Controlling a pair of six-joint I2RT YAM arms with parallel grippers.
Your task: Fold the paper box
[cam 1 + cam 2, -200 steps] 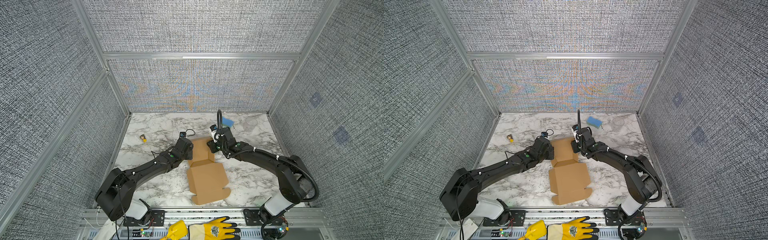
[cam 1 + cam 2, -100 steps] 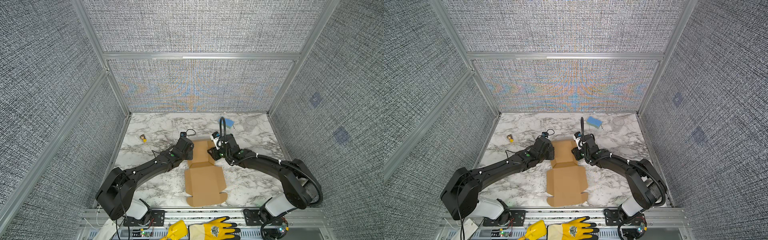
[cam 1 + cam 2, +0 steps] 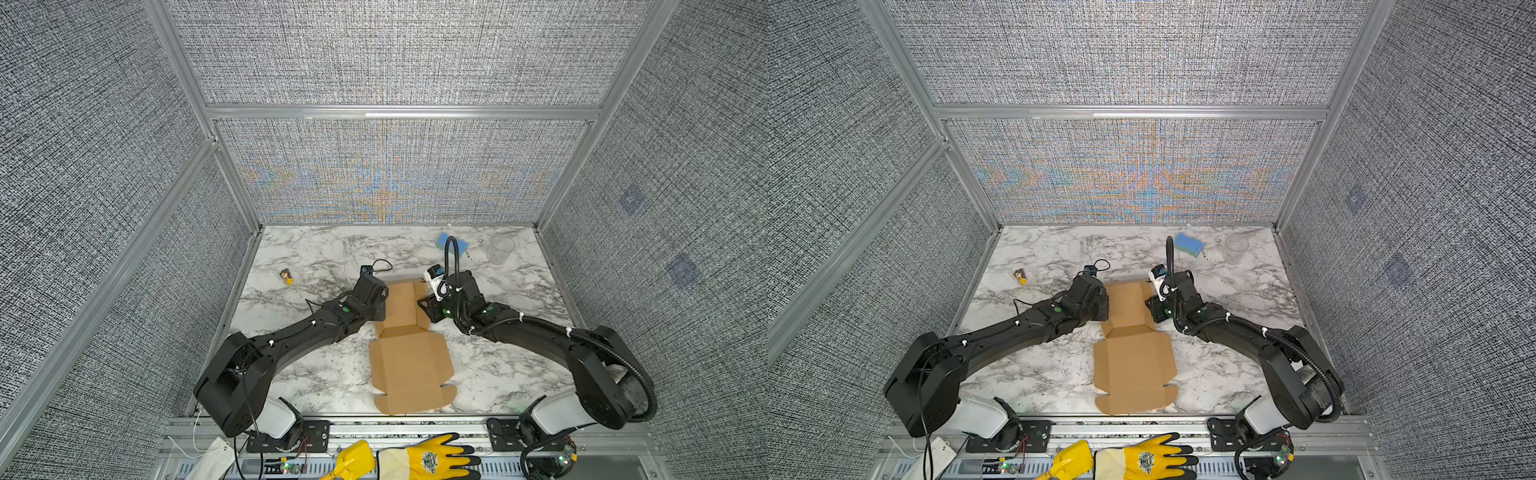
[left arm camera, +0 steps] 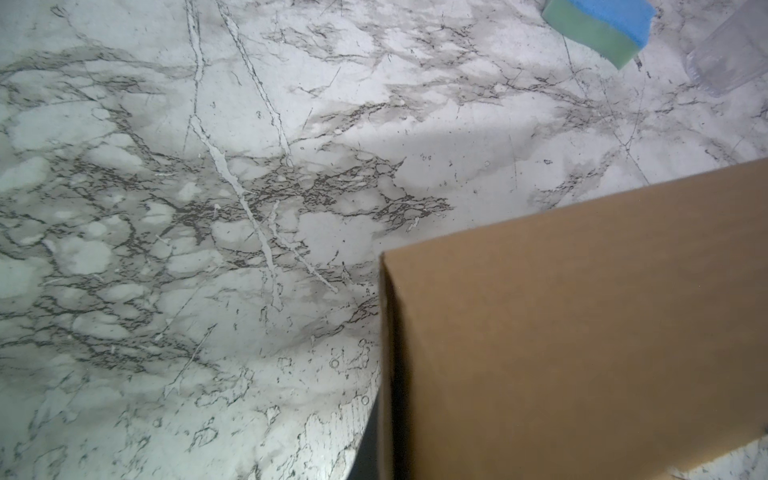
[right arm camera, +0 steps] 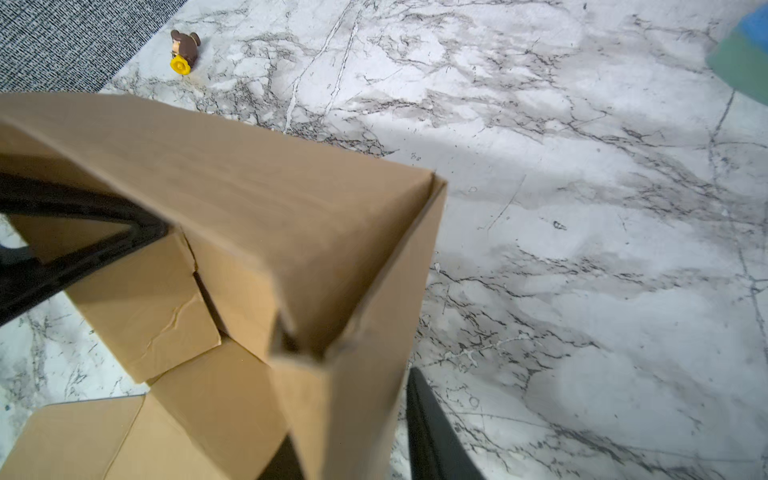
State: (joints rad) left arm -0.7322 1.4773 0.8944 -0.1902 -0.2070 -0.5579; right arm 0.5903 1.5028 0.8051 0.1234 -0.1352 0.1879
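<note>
The paper box (image 3: 409, 365) lies in the middle of the table (image 3: 316, 374) and is only half formed. Its nearer panel, the one with the rounded tabs, lies flat. At its far end the walls have been raised into a shallow trough.

The left hand (image 3: 380, 311) is set against the box's left wall and is closed. Whether cardboard is pinched between its fingers cannot be told. The right hand (image 3: 427, 309) is set at the box's right wall. In the right wrist view one dark finger (image 5: 432, 432) is seen just outside that wall, and another dark part shows under the cardboard on the inner side, so the wall is straddled. Whether it is clamped cannot be told.

The step in hand is judged to be the raising of the tray walls. In the right wrist view a broad panel leans over the trough, and a creased flap (image 5: 153, 316) inside it is not yet seated flush.

For the next move, both side walls would need to be kept upright and square. The leaning panel could then be pressed down and locked over the inner flaps, before the flat nearer panel is brought over as the lid.

A blue sponge (image 3: 453, 245) and a clear cup (image 3: 500, 249) lie beyond the box's far right corner, well apart from it.
</note>
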